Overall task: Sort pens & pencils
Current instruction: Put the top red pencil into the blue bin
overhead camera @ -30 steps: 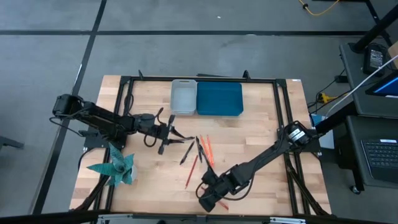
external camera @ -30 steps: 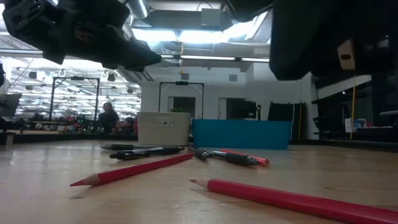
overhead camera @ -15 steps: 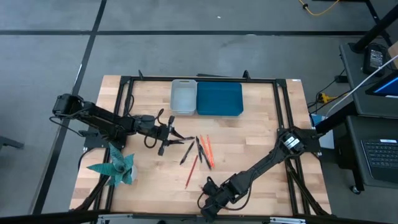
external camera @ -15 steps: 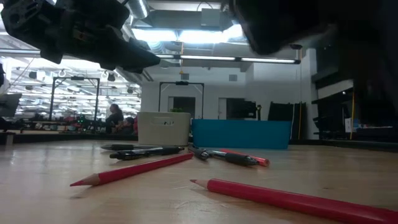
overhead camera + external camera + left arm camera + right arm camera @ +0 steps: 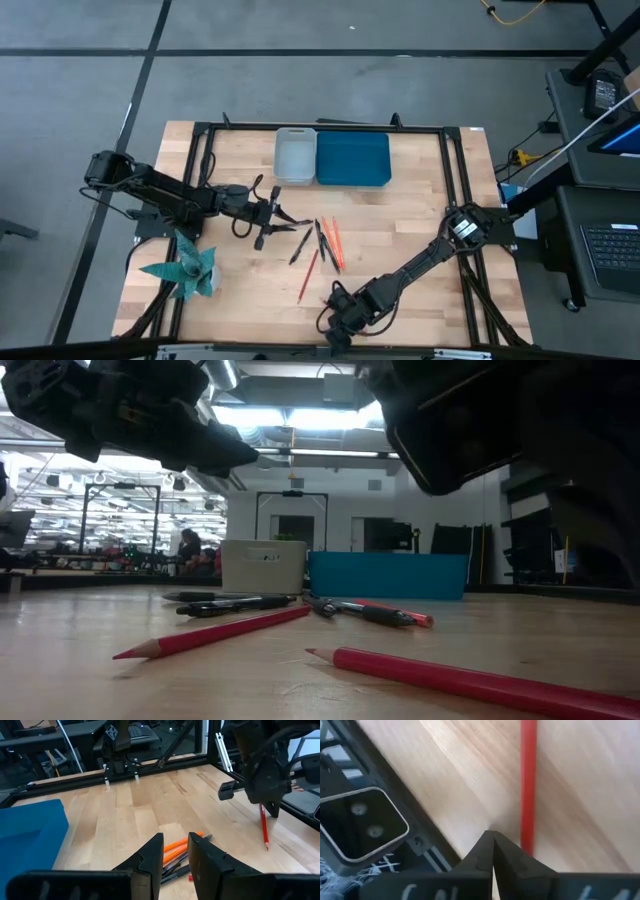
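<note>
Several black pens (image 5: 318,240) and orange pencils (image 5: 333,240) lie in a loose bunch mid-table. One red pencil (image 5: 308,275) lies apart, nearer the front. Another red pencil (image 5: 528,785) lies by the near edge. My right gripper (image 5: 492,837) points steeply down, shut, its tips close beside that pencil, nothing between them. In the left wrist view the same pencil (image 5: 263,827) shows under that gripper. My left gripper (image 5: 176,842) hovers left of the bunch, nearly level, open by a narrow gap, holding nothing. My right gripper's shut fingertips (image 5: 507,847) come from above right beside the red pencil's shaft (image 5: 526,840), which lies flat on the table. Whether they touch it, I cannot tell.
A white tray (image 5: 294,157) and a blue tray (image 5: 352,158) stand side by side at the far edge. A teal folded thing (image 5: 190,268) lies front left. The table's black frame rail (image 5: 395,845) runs just in front of my right gripper.
My right gripper has come down toward the table at the near edge and tipped more steeply downward, staying shut. The pens and pencils have kept their places.
</note>
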